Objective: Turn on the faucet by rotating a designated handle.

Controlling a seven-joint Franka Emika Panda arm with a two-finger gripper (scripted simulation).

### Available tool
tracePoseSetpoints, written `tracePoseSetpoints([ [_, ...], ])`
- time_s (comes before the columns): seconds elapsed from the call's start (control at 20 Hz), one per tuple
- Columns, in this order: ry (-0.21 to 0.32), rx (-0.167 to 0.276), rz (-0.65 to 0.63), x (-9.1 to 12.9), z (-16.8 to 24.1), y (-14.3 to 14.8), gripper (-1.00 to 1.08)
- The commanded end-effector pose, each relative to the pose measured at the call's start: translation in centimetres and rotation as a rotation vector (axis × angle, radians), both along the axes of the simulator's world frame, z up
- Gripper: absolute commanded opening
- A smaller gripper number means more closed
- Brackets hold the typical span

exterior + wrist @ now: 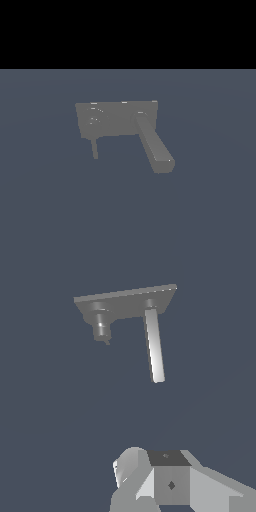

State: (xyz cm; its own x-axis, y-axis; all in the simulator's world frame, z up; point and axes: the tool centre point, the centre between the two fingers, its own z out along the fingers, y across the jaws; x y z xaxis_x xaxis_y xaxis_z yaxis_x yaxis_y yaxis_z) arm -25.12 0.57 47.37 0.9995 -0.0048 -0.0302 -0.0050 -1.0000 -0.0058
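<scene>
Fingers hard to separate from the pale bulk of gripper (165, 481) in the wrist view: cannot tell whether spread or pressed together. Worth confirming a spread before closing in.

Handle (95, 149): thin short rod reaching out from the slab's end at the exterior view's left, untouched. Seen nearly end-on from the wrist, so foreshortened to a stub. Faucet (117, 120): flat slab on the grey floor (210, 210), near the middle of the exterior view. Bar (156, 145): thick, long, square-ended, rooted at the slab's other end and well apart from handle.

Step in hand, judging by the gap: approach. Gripper well short of faucet, not visible at all in the exterior view.

To do it well:
- Aim for handle, not bar; easy to mistake from the wrist, where bar reads as the larger target.
- Come in beside the rod's free end, away from its root, for more leverage.
- Push sideways around the pivot rather than pinching.
- Stay clear of slab and bar during the sweep.
</scene>
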Motion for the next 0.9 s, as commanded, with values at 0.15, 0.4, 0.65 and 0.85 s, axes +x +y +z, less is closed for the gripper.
tracePoseSetpoints([
  [0.15,0.135,-0.049,0.005,1.5,-8.4,0.8,0.24],
  [0.4,0.202,-0.044,-0.065,3.2,-15.5,2.9,0.24],
  [0.65,0.223,-0.005,-0.156,5.2,-20.9,5.6,-0.42],
  [0.85,0.199,-0.018,-0.251,8.3,-23.9,4.6,0.5],
])
